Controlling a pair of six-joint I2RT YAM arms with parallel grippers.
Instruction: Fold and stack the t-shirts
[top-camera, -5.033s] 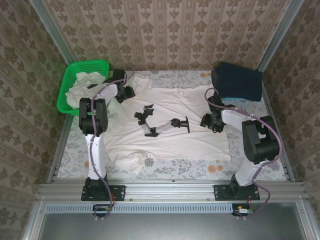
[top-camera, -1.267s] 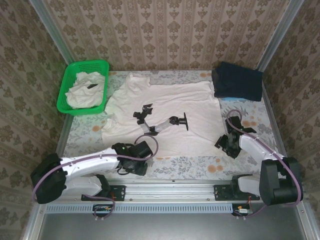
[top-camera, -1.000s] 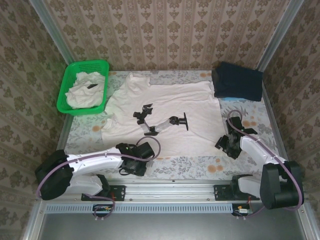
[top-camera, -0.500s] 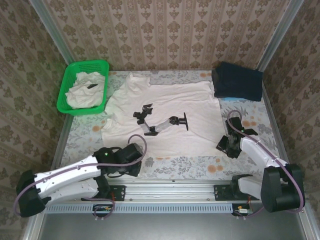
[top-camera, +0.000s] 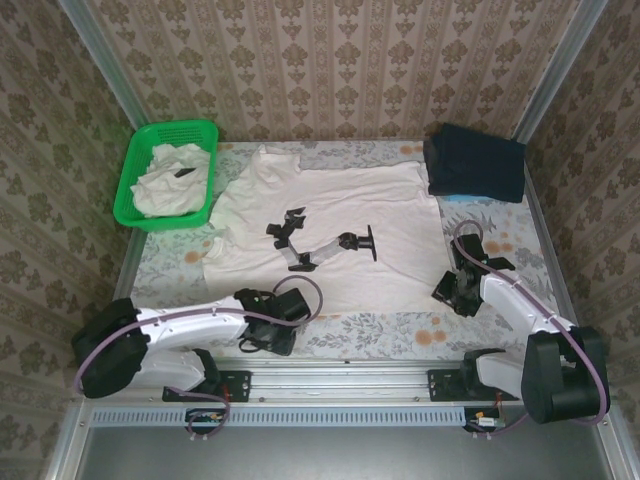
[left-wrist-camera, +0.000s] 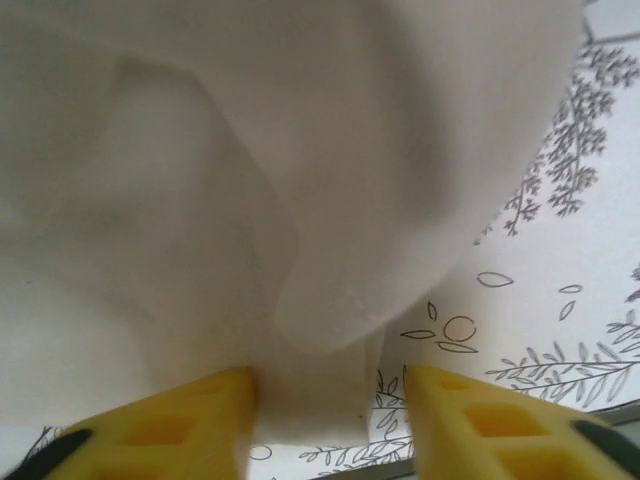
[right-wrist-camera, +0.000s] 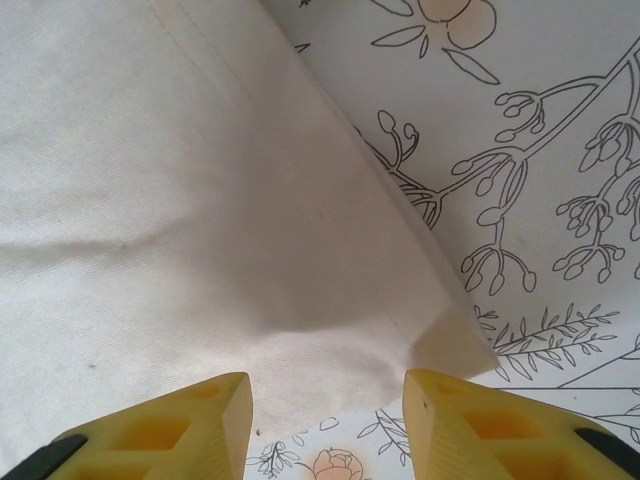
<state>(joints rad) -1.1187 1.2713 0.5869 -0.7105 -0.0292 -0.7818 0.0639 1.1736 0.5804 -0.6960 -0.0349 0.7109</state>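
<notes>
Top external view: the t-shirt (top-camera: 330, 225) is lying spread across the middle of the table (top-camera: 170, 265). Its near sleeve and near hem corner are being straddled by the left tool (left-wrist-camera: 328, 400) and the right tool (right-wrist-camera: 328, 390), both part-open with nothing clamped. The bunched fold at the left is at risk of being pinched double, which would skew the fold. The upper corners are being crowded by the green basket (top-camera: 128, 190) and the dark folded cloth (top-camera: 475, 160).

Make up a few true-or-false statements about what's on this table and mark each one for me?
1. A t-shirt lies spread out on the table. True.
2. The green basket is empty. False: it holds crumpled white cloth.
3. The left pincer and the right pincer both stand open at the t-shirt's near edge. True.
4. The dark folded cloth sits in the basket. False: it lies at the table's far right corner.
5. The print on the spread t-shirt is red. False: it is black.
</notes>
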